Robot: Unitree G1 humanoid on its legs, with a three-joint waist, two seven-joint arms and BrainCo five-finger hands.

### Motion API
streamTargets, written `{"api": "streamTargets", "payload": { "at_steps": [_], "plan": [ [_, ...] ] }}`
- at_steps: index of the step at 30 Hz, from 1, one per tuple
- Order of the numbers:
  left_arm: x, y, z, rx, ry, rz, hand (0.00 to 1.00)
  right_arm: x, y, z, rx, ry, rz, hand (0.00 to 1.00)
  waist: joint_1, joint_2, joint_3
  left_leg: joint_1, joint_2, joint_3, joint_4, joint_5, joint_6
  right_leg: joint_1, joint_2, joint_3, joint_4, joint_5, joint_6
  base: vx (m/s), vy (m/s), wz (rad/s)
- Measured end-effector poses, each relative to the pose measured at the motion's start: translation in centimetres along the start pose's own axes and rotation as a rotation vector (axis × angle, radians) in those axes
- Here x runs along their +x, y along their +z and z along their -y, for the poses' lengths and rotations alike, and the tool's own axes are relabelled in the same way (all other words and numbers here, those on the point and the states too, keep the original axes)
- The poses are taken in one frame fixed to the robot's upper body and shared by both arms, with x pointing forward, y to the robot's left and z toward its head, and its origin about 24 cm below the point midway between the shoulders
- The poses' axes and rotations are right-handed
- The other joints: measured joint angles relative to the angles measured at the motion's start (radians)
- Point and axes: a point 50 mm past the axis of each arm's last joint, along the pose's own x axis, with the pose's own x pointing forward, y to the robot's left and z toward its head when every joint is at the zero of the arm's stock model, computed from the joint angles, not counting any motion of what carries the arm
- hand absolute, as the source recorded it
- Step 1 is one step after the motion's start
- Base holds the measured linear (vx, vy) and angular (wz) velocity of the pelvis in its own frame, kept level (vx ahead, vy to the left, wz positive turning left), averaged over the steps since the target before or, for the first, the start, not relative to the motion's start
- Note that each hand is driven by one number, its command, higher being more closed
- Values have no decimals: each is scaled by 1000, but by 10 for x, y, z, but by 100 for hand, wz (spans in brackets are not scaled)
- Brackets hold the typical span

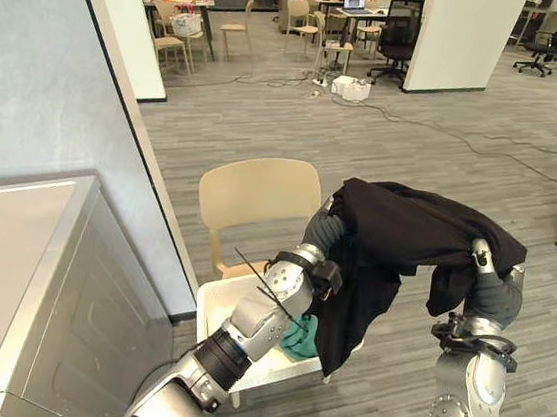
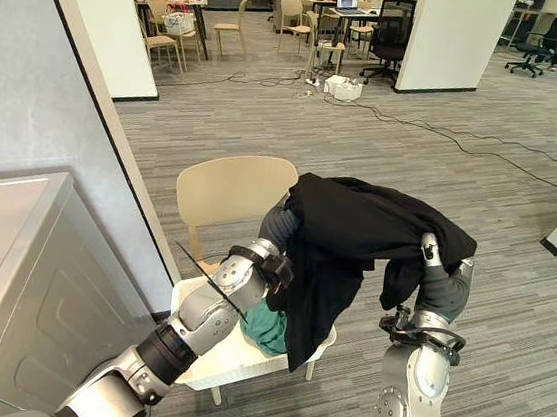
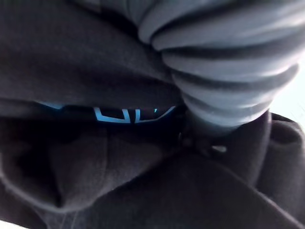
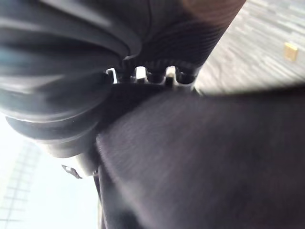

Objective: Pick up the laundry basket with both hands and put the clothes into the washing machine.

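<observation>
1 black cloth garment [image 1: 407, 228] drapes over the left hand [image 3: 228, 62] and right hand [image 1: 494, 290], and I cannot tell whether either grips it. 1 teal cloth [image 1: 302, 340] lies at the right edge of the white plastic laundry basket [image 1: 212, 307]. The grey metal washing machine [image 1: 10, 269] is not yet loaded.

An open-plan office: black swivel office chairs [image 1: 397, 36] and an open laptop [image 1: 356, 0] far off, black cables [image 1: 464, 142] crossing grey plank flooring [image 1: 259, 116].

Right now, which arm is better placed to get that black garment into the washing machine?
Probably the left arm: the washing machine stands on the robot's left, nearer that arm; the right arm is farther. The black garment drapes over both.
</observation>
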Motion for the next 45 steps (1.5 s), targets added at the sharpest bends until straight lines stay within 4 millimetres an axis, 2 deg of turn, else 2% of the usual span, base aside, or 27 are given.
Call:
{"api": "streamTargets", "payload": {
  "at_steps": [5, 10, 15, 18, 20, 24, 29, 33, 36, 39, 41, 45],
  "plan": [
    [0, 8, -10, -22, 43, 33, 100, -4, 1, 15, -11, -73, -1, 0, 0, -2, 2, 9, 0, -7, 0, -4, -5, 7, -1, -8, 1, -6, -4, -17, -3, 3],
    [-8, 15, -28, -88, 126, 78, 100, -13, 4, 41, -41, -205, -1, 0, 0, 4, 0, 9, 1, -8, 0, -5, -6, 7, -1, -10, 1, -7, -4, 0, 0, 0],
    [-15, 14, -37, -104, 171, 89, 100, -17, 3, 51, -51, -254, -11, 0, -1, 5, 0, 9, 1, -7, 0, -6, -6, 7, -1, -10, 1, -7, -4, 0, 0, 0],
    [-22, 27, -40, -124, 193, 151, 100, -20, 4, 57, -49, -305, -4, 0, -1, 5, 0, 9, 1, -6, 0, -8, -8, 7, -1, -10, 1, -8, -4, 0, 0, 0],
    [-27, 39, -48, -140, 227, 215, 100, -22, 6, 64, -58, -334, 0, 0, -1, 6, 0, 9, 1, -6, 0, -9, -8, 6, -1, -9, 2, -8, -4, 0, 0, 0],
    [-43, 51, -62, -162, 302, 300, 100, -27, 8, 73, -63, -373, -2, 0, -1, 11, 1, 16, 2, 3, 0, -12, -9, 6, 0, -1, 5, -10, -7, 0, 0, -7],
    [-72, 50, -78, -168, 382, 328, 100, -31, 8, 77, -70, -392, -6, 0, -1, 18, 3, 29, 3, 21, 0, -23, -12, 6, 2, 12, 13, -16, -10, -3, 2, -9],
    [-110, 51, -88, -171, 437, 359, 100, -40, 9, 83, -88, -390, -27, 0, 4, 26, 6, 28, 11, 18, 2, -26, -14, 8, 3, 7, 28, -31, -9, 24, -15, 3],
    [-138, 54, -100, -143, 514, 384, 100, -49, 15, 85, -100, -392, -26, 0, 23, 33, 9, 26, 19, 16, 6, -31, -20, 11, 7, 2, 36, -37, -13, 15, -17, 4],
    [-176, 70, -112, -70, 620, 446, 100, -57, 22, 85, -87, -387, -13, 0, 28, 37, 16, 26, 29, -13, 7, -33, -18, 34, 11, -38, 37, -52, -18, 33, -34, 33],
    [-198, 88, -116, -7, 684, 515, 100, -58, 26, 83, -83, -366, -1, 0, 35, 36, 18, 24, 38, -33, 10, -35, -19, 48, 16, -64, 40, -63, -15, 39, -43, 31],
    [-219, 119, -113, 82, 734, 686, 100, -58, 32, 79, -75, -336, 23, 0, 77, 40, 33, 6, 63, -67, 93, -75, -31, 88, 22, -106, 42, -80, -26, 36, -48, 27]
  ]
}}
